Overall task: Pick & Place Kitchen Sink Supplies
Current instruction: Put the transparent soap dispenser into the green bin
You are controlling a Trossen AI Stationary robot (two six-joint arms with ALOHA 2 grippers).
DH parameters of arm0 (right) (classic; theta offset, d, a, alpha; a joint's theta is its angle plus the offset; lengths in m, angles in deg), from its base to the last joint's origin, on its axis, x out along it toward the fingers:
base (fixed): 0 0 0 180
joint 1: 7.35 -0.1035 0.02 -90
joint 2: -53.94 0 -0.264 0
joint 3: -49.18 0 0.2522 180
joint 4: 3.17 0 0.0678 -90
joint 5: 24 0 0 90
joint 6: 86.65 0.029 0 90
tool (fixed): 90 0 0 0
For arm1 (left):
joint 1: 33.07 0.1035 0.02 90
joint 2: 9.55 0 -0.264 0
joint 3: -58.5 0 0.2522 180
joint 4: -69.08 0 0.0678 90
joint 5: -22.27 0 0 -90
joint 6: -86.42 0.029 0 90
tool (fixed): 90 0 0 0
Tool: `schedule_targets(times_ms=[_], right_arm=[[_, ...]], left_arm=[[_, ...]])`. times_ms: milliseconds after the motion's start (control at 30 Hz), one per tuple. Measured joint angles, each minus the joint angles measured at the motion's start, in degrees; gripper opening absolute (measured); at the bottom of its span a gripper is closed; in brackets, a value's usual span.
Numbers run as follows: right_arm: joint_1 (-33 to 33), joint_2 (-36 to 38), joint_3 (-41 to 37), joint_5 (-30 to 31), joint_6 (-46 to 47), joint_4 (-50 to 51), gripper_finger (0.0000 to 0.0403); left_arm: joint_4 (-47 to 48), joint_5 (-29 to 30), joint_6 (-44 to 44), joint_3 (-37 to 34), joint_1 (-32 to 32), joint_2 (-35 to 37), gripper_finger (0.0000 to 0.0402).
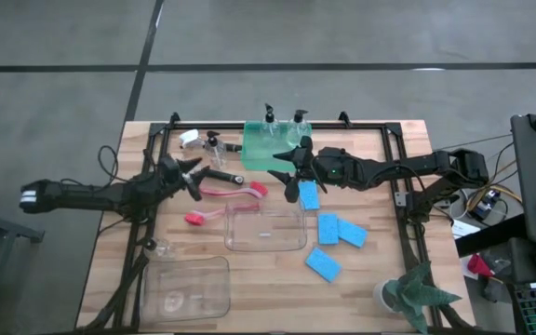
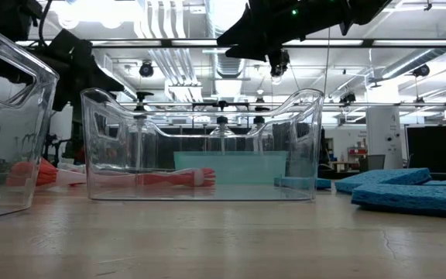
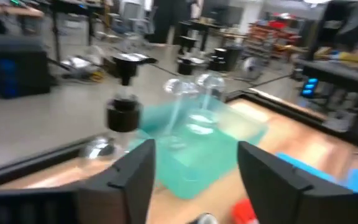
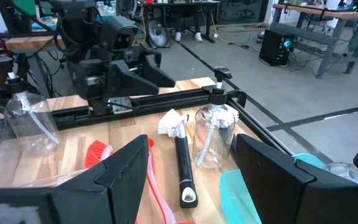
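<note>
In the high view my left gripper (image 1: pixel 194 177) hovers open over the red brushes (image 1: pixel 235 191) and the black white-headed brush (image 4: pixel 182 163). My right gripper (image 1: pixel 288 175) is open too, above the near edge of the green tray (image 1: pixel 259 149), facing the left arm. Two pump bottles (image 1: pixel 270 118) stand in the tray. Another bottle (image 1: pixel 214 147) stands on the table, some way ahead of the right fingers (image 4: pixel 213 134). A further one (image 1: pixel 161 247) is near the left edge. Several blue sponges (image 1: pixel 328 228) lie flat on the right half. The left wrist view (image 3: pixel 194 152) shows nothing between the fingers.
A clear bin (image 1: pixel 265 229) sits mid-table, and a second one (image 1: pixel 186 288) sits at the near left. A potted plant (image 1: pixel 417 294) stands at the near right corner. A black frame (image 1: pixel 394 158) runs around the table's edges. The two grippers hang apart, the left one above the table's left part and the right one near the middle.
</note>
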Motion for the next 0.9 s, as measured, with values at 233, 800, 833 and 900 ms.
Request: schedule_targets(times_ms=[233, 800, 833, 900], right_arm=[[0.00, -0.04, 0.00, 0.01, -0.20, 0.00, 0.0231], [0.00, -0.04, 0.02, 0.01, 0.00, -1.62, 0.0234], [0.00, -0.07, 0.02, 0.01, 0.00, -1.62, 0.0232], [0.00, -0.07, 0.02, 0.01, -0.01, -1.61, 0.0231]], left_arm=[[-0.55, 4.03, 3.91, 0.18, 0.94, -1.75, 0.0277], [-6.55, 0.27, 7.51, 3.14, 11.60, -14.12, 0.0278], [-7.41, -0.76, 7.91, 3.27, 12.03, -14.97, 0.0278], [-9.15, -2.15, 8.42, 3.59, 12.83, -16.91, 0.0277]])
